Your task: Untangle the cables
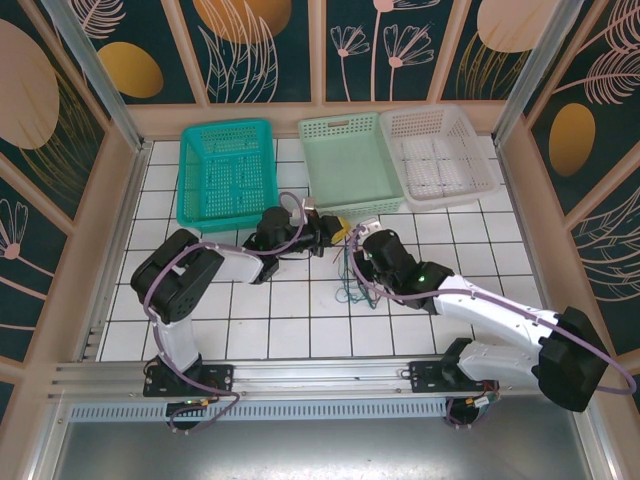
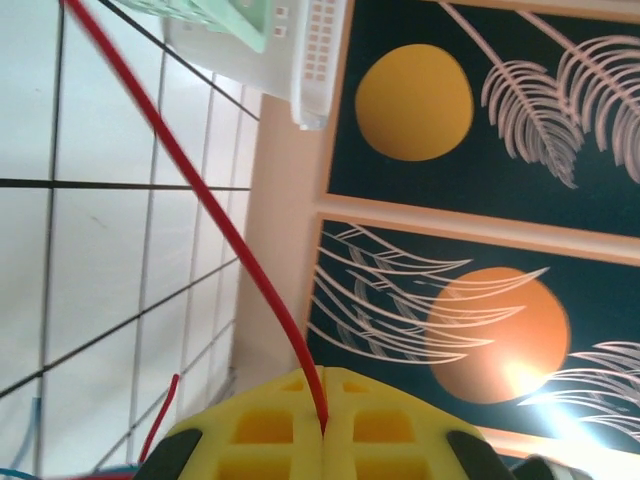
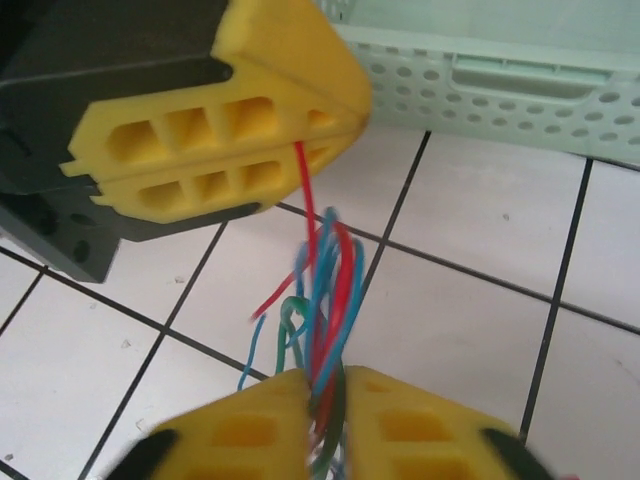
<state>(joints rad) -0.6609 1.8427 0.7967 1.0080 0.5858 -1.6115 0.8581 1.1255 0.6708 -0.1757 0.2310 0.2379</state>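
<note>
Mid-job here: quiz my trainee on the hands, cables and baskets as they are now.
1. True or false: the left hand is shut on a blue cable.
2. How many baskets stand along the far wall? A two, B three, C four.
3. Fill in: the cable bundle runs between the fingers of the ___ hand.
Key: 1 false, it pinches the red cable. 2 B. 3 right hand.

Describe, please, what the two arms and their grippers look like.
The left arm and right arm have black joints, white links and looped purple cables. The left gripper and right gripper have blocky yellow fingers with rectangular hollows.
</note>
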